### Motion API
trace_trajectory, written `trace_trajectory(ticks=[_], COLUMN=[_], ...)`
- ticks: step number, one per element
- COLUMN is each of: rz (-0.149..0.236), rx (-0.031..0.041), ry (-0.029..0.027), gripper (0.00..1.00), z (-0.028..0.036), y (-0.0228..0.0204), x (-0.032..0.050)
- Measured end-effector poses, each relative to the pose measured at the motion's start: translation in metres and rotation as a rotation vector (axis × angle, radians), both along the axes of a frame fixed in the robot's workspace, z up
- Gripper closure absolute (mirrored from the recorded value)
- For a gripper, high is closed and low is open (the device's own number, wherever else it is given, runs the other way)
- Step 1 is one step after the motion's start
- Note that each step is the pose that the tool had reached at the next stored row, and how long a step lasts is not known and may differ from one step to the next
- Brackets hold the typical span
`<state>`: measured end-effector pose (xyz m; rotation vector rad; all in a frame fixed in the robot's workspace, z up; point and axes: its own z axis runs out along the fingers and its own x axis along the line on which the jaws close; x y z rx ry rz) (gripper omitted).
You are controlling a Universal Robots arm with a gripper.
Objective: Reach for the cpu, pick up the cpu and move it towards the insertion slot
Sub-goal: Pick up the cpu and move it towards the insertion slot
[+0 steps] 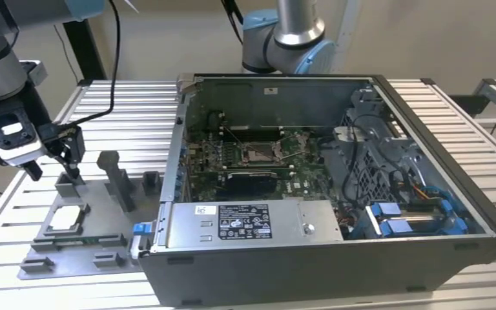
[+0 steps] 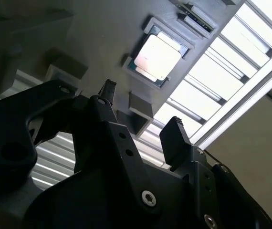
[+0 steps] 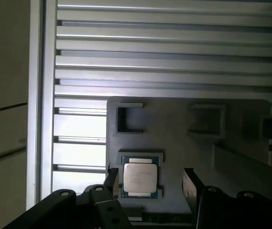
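**Fingers (image 3: 189, 183) spread open near the cpu, holding nothing**

Standing in the room and starting at the exterior view's left: the arm's gripper (image 1: 52, 171) hangs tips-down with its two dark fingers apart and nothing between them. The tips are close above a grey fixture plate (image 1: 93, 201) that lies on the slatted metal table (image 1: 136, 110).

The cpu (image 1: 67, 218) is a thin square with a pale top. It lies flat in a shallow seat on that plate, near the gripper and clear of both fingers. Both wrist views show the cpu (image 2: 157, 56) (image 3: 139, 179) beyond the fingertips, untouched. In the first wrist view it lines up with the gap between them.

Further right, beside the plate, stands an open computer case (image 1: 317, 265). Inside it, on the green motherboard (image 1: 198, 165), sits the insertion slot (image 1: 261, 154) — a small square socket with a shiny metal frame, well apart from the cpu.

Behind the case a second robot arm (image 1: 287, 35) rises.
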<state>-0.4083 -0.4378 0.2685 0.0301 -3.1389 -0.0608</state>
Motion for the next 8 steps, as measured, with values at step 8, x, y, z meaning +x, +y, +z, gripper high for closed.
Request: trace_trajectory(ticks=[8], rz=[0.0], rx=[-0.0003], ry=[0.0005], gripper=[0.0], z=[-0.0097], y=[0.0], x=[-0.0001])
